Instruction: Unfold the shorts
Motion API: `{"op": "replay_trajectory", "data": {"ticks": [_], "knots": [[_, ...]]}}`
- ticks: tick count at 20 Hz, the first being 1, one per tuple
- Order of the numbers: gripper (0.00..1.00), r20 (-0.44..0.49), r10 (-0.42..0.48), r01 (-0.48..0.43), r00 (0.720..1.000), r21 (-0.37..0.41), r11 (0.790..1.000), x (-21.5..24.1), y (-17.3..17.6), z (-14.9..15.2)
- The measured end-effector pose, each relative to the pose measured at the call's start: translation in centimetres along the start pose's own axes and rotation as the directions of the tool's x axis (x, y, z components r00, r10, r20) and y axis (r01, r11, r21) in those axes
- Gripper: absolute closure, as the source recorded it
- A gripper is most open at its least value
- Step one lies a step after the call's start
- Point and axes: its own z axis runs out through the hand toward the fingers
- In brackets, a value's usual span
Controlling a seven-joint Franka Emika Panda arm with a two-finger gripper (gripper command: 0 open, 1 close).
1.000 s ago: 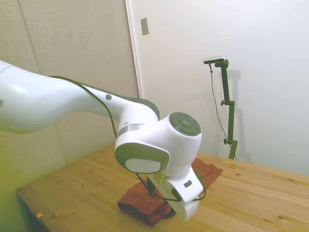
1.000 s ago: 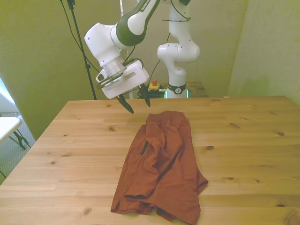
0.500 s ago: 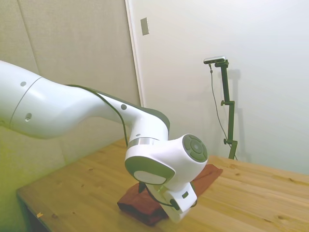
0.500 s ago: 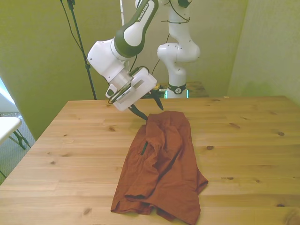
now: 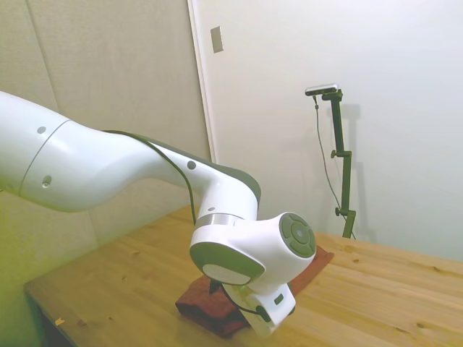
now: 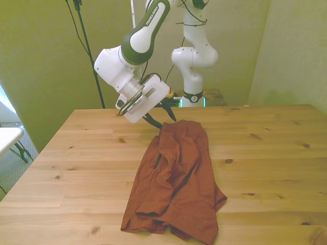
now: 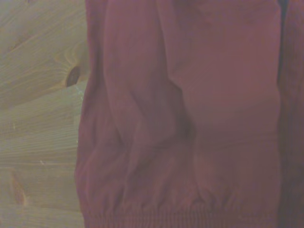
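The rust-red shorts [image 6: 176,178] lie folded and crumpled on the wooden table [image 6: 76,163], running from the far middle toward the near edge, with a thin dark pocket slit facing the front view's left. My gripper [image 6: 163,119] is open and tilted, its dark fingertips just above the far end of the shorts, nothing between them. In the side view the wrist hides the fingers, and the shorts [image 5: 197,301] show below and behind it. The wrist view is filled by the shorts [image 7: 190,118], with bare table [image 7: 38,118] beside them.
Bare wood lies on both sides of the shorts, wider on the front view's right [image 6: 271,153]. A small red button box [image 6: 167,92] stands behind the table's far edge. A white table corner [image 6: 7,135] shows at the front view's left.
The gripper has come down and moved toward the front view's right, from beside the shorts to just over their far end. The shorts have not moved.
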Motion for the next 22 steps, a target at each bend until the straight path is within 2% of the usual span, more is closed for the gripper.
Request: {"op": "replay_trajectory", "data": {"ticks": [16,19,22], "knots": [[1.0,0.012,-0.01,0.01,1.0,0.007,1.0,0.0,-0.4,-0.5],[1.0,0.025,-0.032,0.031,0.999,0.024,0.999,-0.7,-1.5,-0.7],[1.0,0.037,-0.08,0.079,0.996,0.028,0.997,-2.3,-4.2,-0.4]]}}
